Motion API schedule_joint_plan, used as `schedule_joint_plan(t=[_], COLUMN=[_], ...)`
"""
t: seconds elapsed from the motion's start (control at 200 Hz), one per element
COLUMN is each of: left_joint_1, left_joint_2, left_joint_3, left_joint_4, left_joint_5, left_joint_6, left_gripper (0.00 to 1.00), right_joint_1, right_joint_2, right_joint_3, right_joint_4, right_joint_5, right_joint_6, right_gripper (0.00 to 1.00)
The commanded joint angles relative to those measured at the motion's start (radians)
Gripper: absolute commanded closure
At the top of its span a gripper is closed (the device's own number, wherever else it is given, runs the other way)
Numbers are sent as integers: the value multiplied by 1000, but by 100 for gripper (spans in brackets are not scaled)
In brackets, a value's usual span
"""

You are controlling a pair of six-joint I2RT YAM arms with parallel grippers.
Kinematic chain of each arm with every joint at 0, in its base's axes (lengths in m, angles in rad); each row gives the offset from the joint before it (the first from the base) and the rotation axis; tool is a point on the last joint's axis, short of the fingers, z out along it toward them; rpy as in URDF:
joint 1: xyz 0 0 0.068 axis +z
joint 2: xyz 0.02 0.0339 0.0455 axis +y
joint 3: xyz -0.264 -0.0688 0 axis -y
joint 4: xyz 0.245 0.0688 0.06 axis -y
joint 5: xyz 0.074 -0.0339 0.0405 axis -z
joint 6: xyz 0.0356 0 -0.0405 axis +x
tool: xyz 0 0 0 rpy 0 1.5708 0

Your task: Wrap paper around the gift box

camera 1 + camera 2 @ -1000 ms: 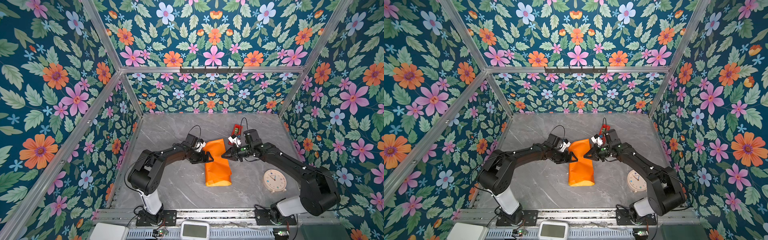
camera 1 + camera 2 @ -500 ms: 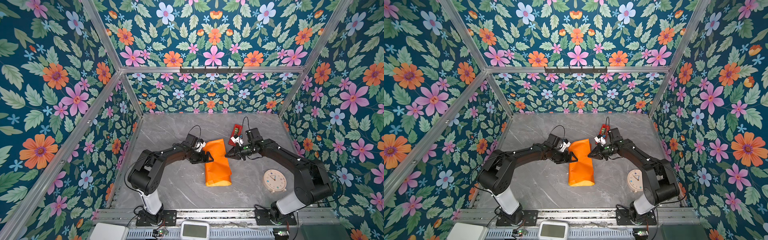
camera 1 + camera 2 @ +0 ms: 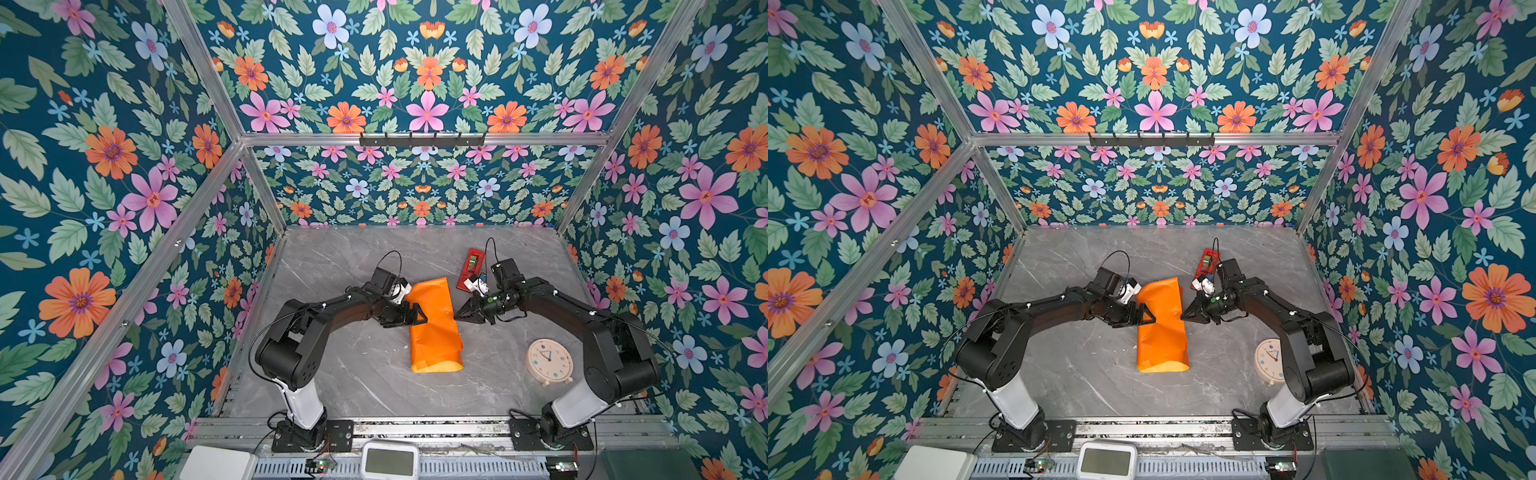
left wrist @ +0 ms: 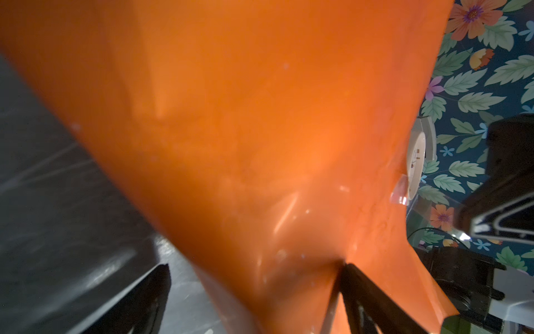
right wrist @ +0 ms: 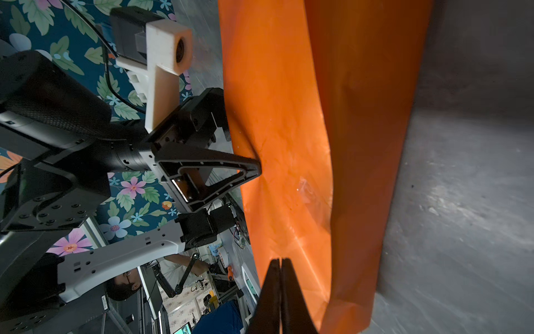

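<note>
- Glossy orange paper (image 3: 432, 324) — a large creased sheet, matte yellow on its inner face — lies folded into a loose sleeve on the grey marble-look table (image 3: 353, 382), between the two arms. Yellow shows at the open near end.
- Dark-blue cardboard gift box: not visible in any view. Likely inside the sleeve, can't confirm.
- Left gripper (image 3: 417, 316): jaws wide apart, holding nothing. One fingertip (image 5: 254, 170) pokes into the paper's left flank and dents it.
- Right gripper (image 3: 457, 316): jaws together, tip just clear of the paper's right edge. No fold is nipped between them.
- Handling, my read: the sheet is light, thin and floppy. It takes creases but would spring open if let go.
- The glossy face looks slippery, so a push will likely skid rather than drag it. A pinched corner could tear if yanked.
- Where to grip: pinch a free edge or flap close to a box corner, not the unsupported middle. Press flat only where the box backs it.
- The box should be stiff and light — it may slide on the smooth table when the paper is tugged, so pin it from above.
</note>
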Motion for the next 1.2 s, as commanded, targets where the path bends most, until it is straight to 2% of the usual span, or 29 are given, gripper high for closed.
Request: schedule_joint_plan(t=[0.0, 0.725, 1.195], left_joint_1=[-1, -1, -1], left_joint_2=[19, 19, 21], left_joint_3=[-15, -13, -15], left_joint_4=[-162, -162, -162], left_joint_5=[-232, -232, -232], left_joint_6=[26, 29, 29], left_gripper=[7, 7, 7], right_joint_1=[-1, -5, -4], right_joint_2=[6, 39, 38], right_joint_3=[5, 18, 15], right_joint_4=[-39, -125, -156], right_joint_5=[32, 154, 241], right_joint_6=[-39, -132, -152], right_gripper=[100, 100, 74])
